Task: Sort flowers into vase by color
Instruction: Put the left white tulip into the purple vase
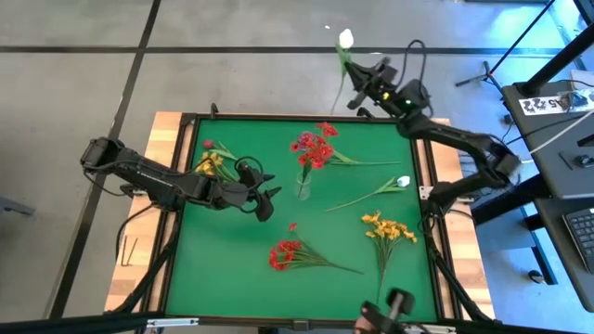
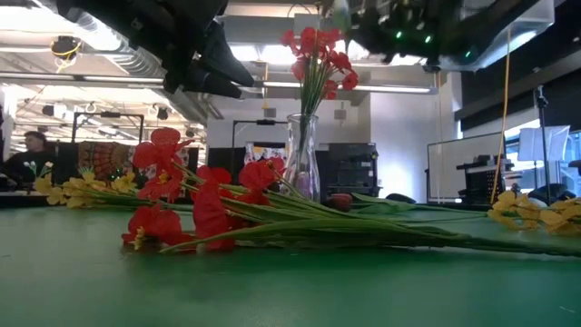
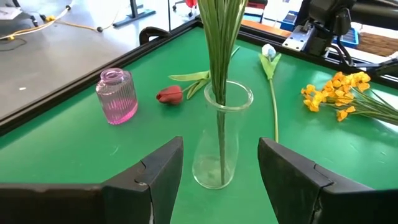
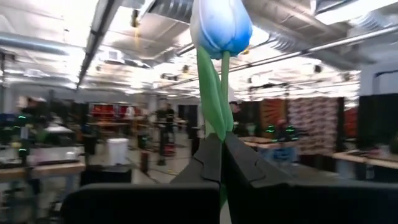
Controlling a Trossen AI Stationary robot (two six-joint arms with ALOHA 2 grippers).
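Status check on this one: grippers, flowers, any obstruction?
Right gripper shut on white tulip, raised past table's far edge. Left gripper open beside clear vase holding red flowers. Nothing blocking.

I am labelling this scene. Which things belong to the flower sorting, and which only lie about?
Job: clear vase holding red flowers; white tulip in the right gripper; second white tulip; loose red flowers; yellow flowers; left gripper; pink vase.
Lying about: nothing seen.

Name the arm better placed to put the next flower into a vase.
Right. The right gripper is shut on a white tulip bud, held beyond the table's far edge. The left gripper is open and empty beside the clear glass vase.
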